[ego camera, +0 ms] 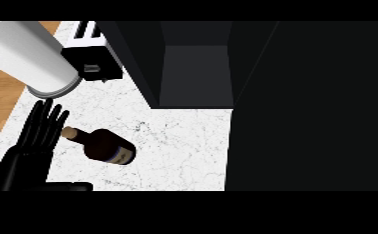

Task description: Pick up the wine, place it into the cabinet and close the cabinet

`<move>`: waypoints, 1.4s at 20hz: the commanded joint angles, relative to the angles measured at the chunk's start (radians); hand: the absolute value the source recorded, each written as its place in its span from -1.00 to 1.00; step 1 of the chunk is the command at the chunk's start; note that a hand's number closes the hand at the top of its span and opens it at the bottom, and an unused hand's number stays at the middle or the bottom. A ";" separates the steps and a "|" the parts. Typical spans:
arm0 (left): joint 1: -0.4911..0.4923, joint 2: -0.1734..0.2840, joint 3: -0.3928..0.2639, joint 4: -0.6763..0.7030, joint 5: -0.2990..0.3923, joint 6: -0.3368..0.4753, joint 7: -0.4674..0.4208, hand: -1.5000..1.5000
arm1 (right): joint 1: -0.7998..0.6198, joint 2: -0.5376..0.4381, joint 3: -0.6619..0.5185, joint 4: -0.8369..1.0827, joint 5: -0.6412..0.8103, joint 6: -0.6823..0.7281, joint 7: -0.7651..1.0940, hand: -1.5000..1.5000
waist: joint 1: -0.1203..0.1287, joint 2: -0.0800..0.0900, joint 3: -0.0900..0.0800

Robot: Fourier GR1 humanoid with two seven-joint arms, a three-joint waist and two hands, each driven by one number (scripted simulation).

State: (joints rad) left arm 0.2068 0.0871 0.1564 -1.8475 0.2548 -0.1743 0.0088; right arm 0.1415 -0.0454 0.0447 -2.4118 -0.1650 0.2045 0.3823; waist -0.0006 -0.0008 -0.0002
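The wine bottle (pixel 107 148) lies on its side on the white marbled counter (pixel 177 143), dark glass with a pale cork end pointing up-left. My left hand (pixel 29 150) stands at the lower left with its fingers straight and open, right beside the bottle's cork end; I cannot tell whether they touch. The dark cabinet (pixel 196 68) is open at the top middle, showing a grey inner shelf. Its door (pixel 303 108) is a large dark panel filling the right side. My right hand shows nowhere.
A big white cylinder (pixel 29 58) stands at the upper left. A black and white appliance (pixel 92 53) sits next to it, left of the cabinet. A wooden floor shows beyond the counter's edge (pixel 11 93) at the far left.
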 commanded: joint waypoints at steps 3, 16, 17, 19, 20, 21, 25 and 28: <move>-0.045 0.017 0.039 0.292 -0.059 -0.082 -0.225 -1.00 | 0.027 0.003 -0.030 -0.007 -0.054 0.022 -0.029 -1.00 | -0.005 0.001 0.000; -0.134 0.050 0.079 0.517 -0.046 -0.138 -0.289 -1.00 | -0.007 0.013 0.008 -0.045 0.003 -0.011 0.035 -1.00 | -0.002 0.000 0.000; -0.096 0.015 0.042 0.518 -0.083 -0.132 -0.338 -1.00 | -0.062 0.002 -0.014 0.025 0.010 -0.011 0.030 -1.00 | 0.000 0.001 0.000; -0.109 -0.005 0.018 0.494 -0.097 -0.105 -0.307 -1.00 | -0.061 0.004 -0.029 0.022 -0.005 -0.017 0.035 -1.00 | 0.000 0.001 0.000; -0.176 0.013 0.044 0.519 -0.082 -0.080 -0.265 -1.00 | -0.094 -0.018 -0.049 -0.071 -0.053 -0.035 0.123 -1.00 | -0.002 0.001 0.000; -0.176 0.011 0.034 0.600 -0.107 -0.110 -0.353 -1.00 | -0.057 0.043 0.076 -0.054 0.067 -0.059 0.087 -1.00 | -0.002 0.001 0.000; -0.189 -0.002 0.025 0.636 -0.116 -0.087 -0.368 -1.00 | -0.066 -0.017 -0.068 0.001 -0.042 0.001 0.039 -1.00 | -0.001 0.001 0.000; -0.259 0.005 0.032 0.752 -0.130 -0.086 -0.404 -1.00 | -0.045 -0.009 -0.046 0.007 -0.027 0.013 0.030 -1.00 | -0.003 0.001 0.000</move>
State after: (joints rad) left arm 0.0198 0.1066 0.1971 -1.1876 0.1425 -0.2862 -0.3792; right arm 0.0974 -0.0450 0.0216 -2.4076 -0.1636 0.2051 0.4130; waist -0.0028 -0.0002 -0.0001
